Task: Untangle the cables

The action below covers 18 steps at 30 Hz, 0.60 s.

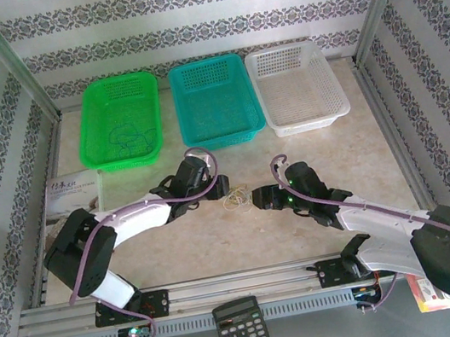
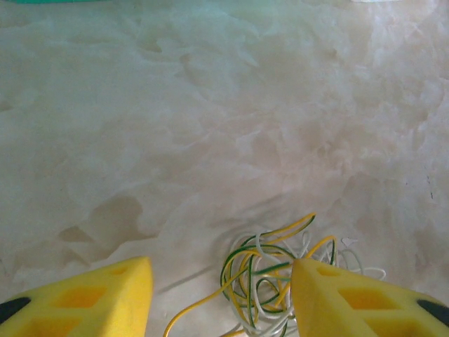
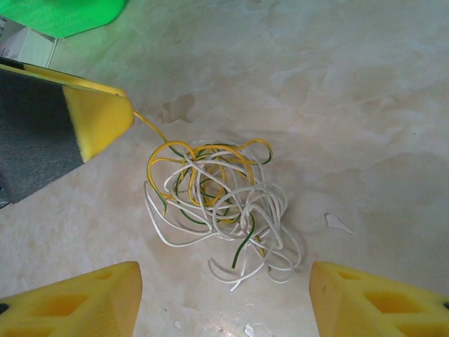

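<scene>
The cables (image 3: 217,210), a small clump of thin curly yellow, white and green wires, lie on the marbled beige table (image 3: 365,105) between the arms. The left gripper (image 2: 221,281) straddles the clump's edge with jaws apart, probably to pinch strands. The right gripper (image 3: 224,281) hovers nearby, wide and empty.

Cables (image 1: 236,200) lying on table (image 1: 186,244) between left gripper (image 1: 217,191) and right gripper (image 1: 258,198), just ahead of right gripper's fingertips, touching one left finger, baskets (image 1: 224,138) in a row well beyond both grippers, calculator (image 1: 239,330) behind them at near edge
</scene>
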Available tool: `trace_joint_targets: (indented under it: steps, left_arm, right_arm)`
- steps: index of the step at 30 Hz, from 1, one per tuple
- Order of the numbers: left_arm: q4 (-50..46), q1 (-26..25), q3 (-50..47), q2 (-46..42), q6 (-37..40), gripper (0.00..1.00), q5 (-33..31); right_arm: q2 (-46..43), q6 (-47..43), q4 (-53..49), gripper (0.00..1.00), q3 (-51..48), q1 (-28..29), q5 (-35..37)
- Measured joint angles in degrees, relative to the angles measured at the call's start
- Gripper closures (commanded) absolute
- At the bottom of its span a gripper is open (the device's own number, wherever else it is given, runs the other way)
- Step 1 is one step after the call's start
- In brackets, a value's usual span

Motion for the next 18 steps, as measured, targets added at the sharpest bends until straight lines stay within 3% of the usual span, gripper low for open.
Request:
trace_joint_targets:
  steps: [9, 18]
  left_arm:
    - [2.27, 0.00, 1.60, 2.86, 0.02, 0.60, -0.09]
    - [3.26, 0.00, 2.93, 4.37, 0.76, 0.97, -0.28]
  right_arm:
    - [-2.19, -0.13, -0.50, 0.35, -0.02, -0.02, 0.02]
    - [-7.61, -1.53, -3.82, 0.33, 0.15, -3.17, -0.26]
